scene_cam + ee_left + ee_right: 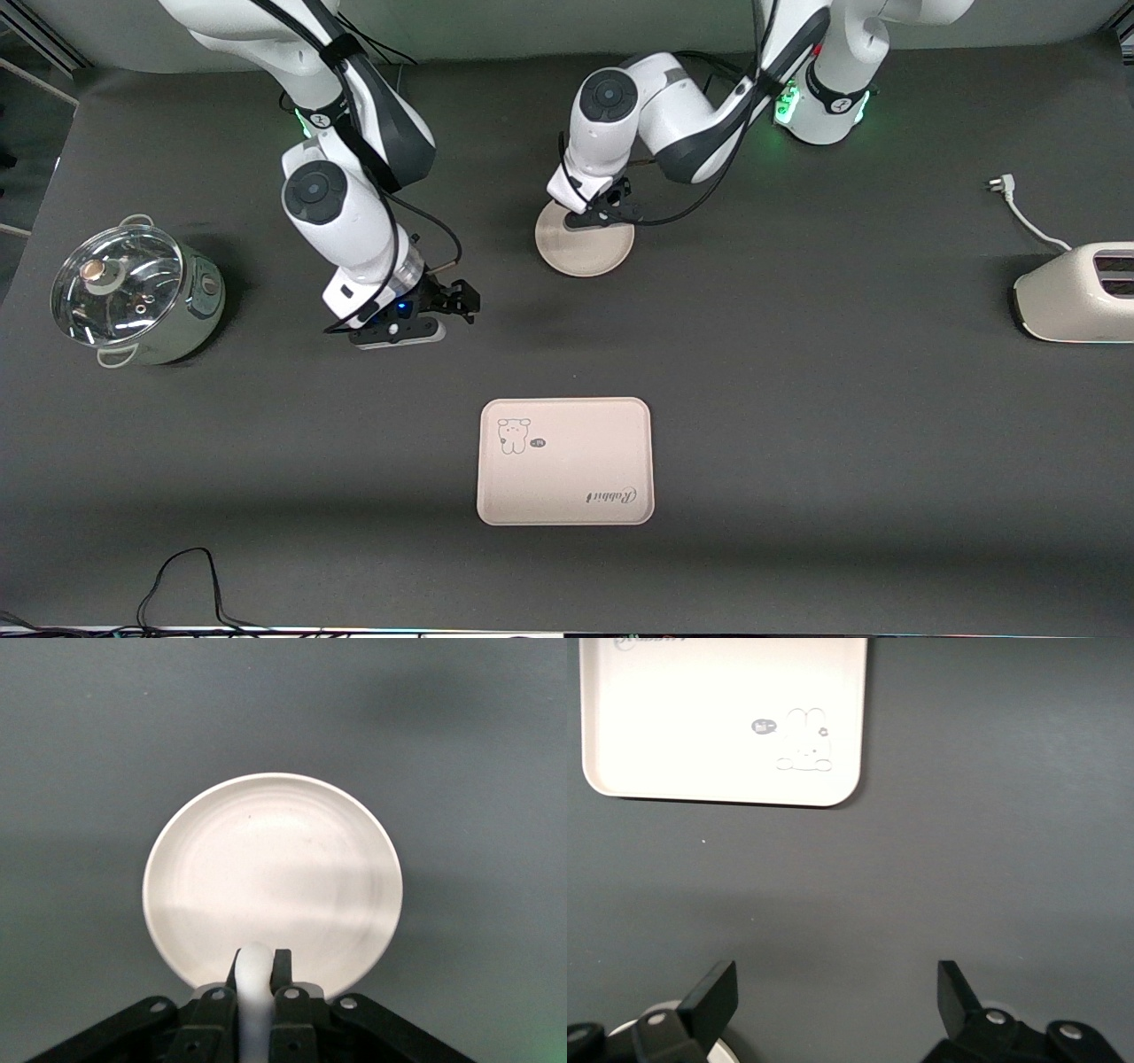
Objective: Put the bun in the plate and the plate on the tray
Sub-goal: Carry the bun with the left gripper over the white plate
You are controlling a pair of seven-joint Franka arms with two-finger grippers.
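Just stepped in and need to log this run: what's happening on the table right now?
The left gripper is shut on the bun, holding it over the edge of the plate, so the bun is not yet set down. The right gripper is open and waits over bare table. The tray lies nearer the front camera than the plate, with nothing on it. A pot and a toaster sit at the table's ends.

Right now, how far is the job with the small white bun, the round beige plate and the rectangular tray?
Nothing is finished yet. In hand: the left gripper, over the round cream-beige plate, grips the small white disc-shaped bun. The right gripper waits open over bare table. Left: set the bun in the plate, then move the plate onto the cream-beige rectangular tray, which holds nothing.
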